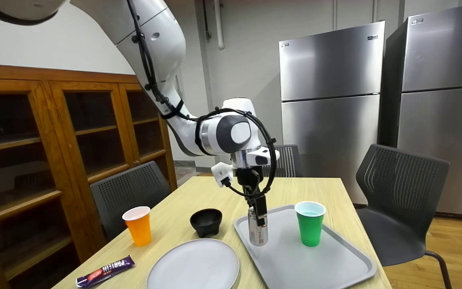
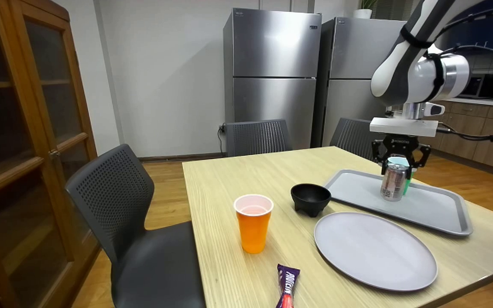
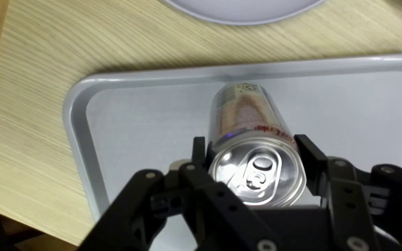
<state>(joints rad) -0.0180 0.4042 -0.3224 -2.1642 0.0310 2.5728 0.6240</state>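
Claw (image 2: 396, 172) partly spread, gripping silver can (image 2: 393, 187) — green cup (image 1: 310, 228) near, tray (image 1: 327, 267) beneath, plate (image 2: 375, 252) and bowl (image 2: 310, 198) alongside

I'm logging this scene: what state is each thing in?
Silver cylindrical metal can: gripped, tab flat
Black robot fingers: closed on the can
Grey rectangular tray: lying flat
Green tapered plastic cup: upright on the tray
Orange tapered plastic cup: upright
Black round legged bowl: upright
Grey round plate: lying flat
Purple wrapped protein bar: lying flat
Tall steel refrigerators: doors shut
Brown wooden glazed cabinet: doors shut
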